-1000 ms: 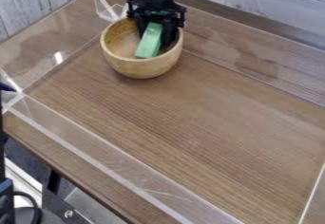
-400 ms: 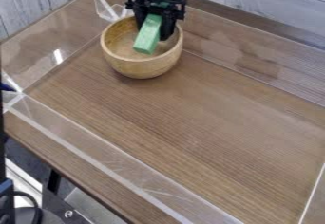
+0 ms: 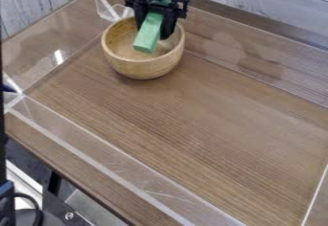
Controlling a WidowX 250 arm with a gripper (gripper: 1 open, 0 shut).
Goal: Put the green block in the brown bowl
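Observation:
The brown bowl (image 3: 138, 69) sits at the far left of the wooden table. Directly over it, my black gripper (image 3: 156, 19) points down and is shut on the upper end of the green block (image 3: 149, 38). The block hangs tilted, and its lower end reaches down inside the bowl's rim. I cannot tell whether the block touches the bowl's inner surface.
A wooden tabletop (image 3: 193, 124) spreads out in front of and to the right of the bowl. Low clear plastic walls (image 3: 90, 153) border the table at its front and left edges. Grey planks form the background behind the gripper.
The gripper has turned a little with the green block in it. Its place over the bowl is practically the same.

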